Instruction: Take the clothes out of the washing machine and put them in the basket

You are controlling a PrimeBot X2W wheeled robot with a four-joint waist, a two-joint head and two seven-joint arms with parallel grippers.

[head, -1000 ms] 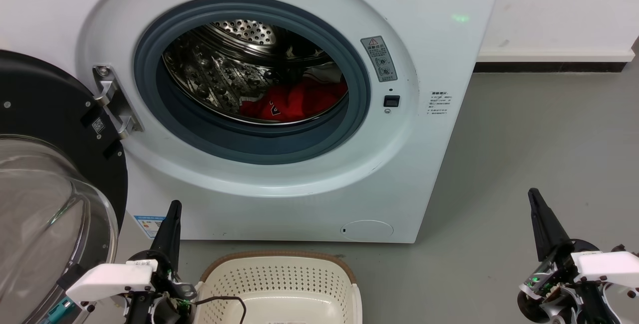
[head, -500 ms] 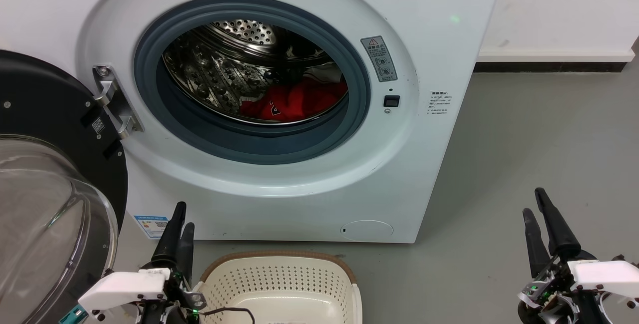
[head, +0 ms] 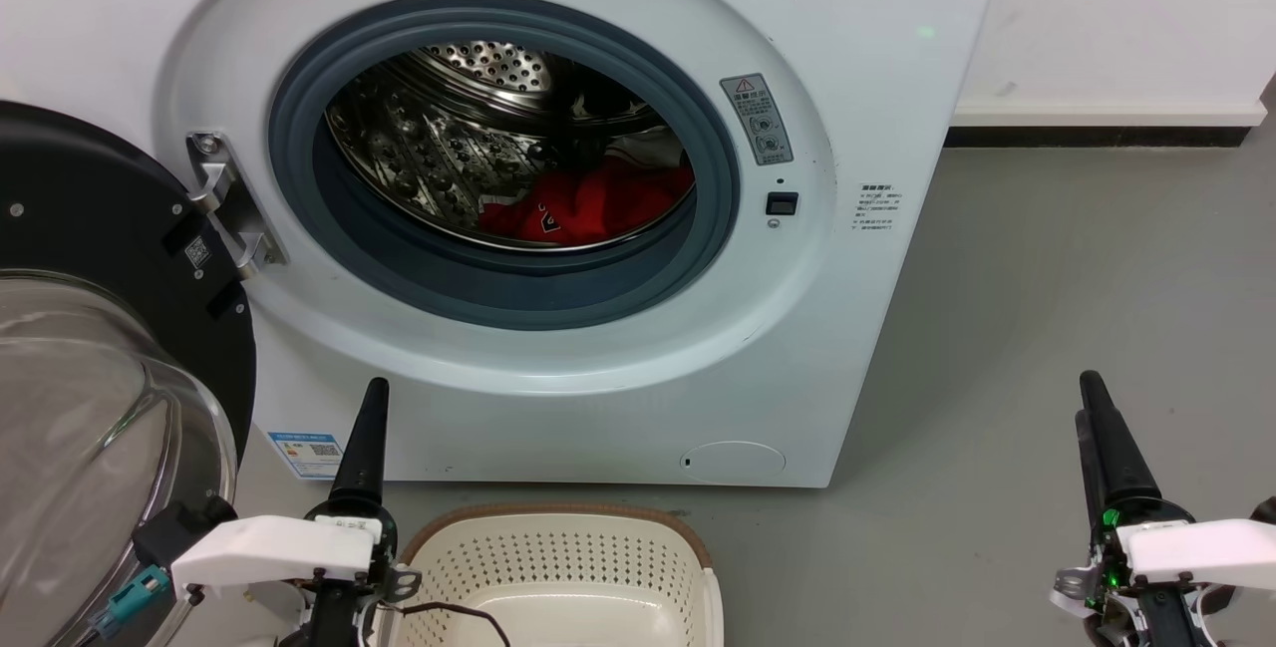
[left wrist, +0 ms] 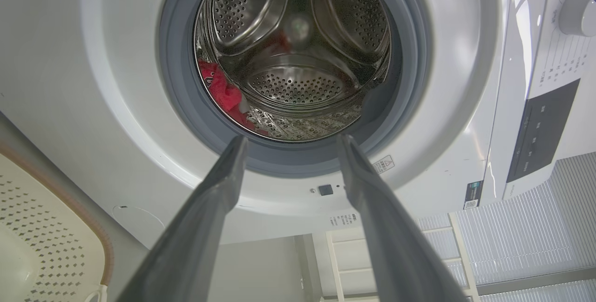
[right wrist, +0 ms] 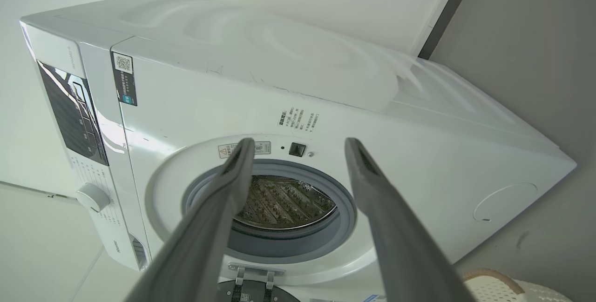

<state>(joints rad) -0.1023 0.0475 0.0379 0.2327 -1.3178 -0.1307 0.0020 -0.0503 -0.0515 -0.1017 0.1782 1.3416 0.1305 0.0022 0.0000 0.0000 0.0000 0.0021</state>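
Clothes: we see the red garment (head: 588,203) lying low in the drum of the washing machine (head: 877,109)
Handling: we judge it soft, light and limp, so we pinch a raised fold
Left gripper (left wrist: 292,140): fingers spread, empty, outside the drum, well short of the garment
Right gripper (right wrist: 300,144): fingers spread, empty, farther off
Basket (head: 558,509): on the floor, below the drum
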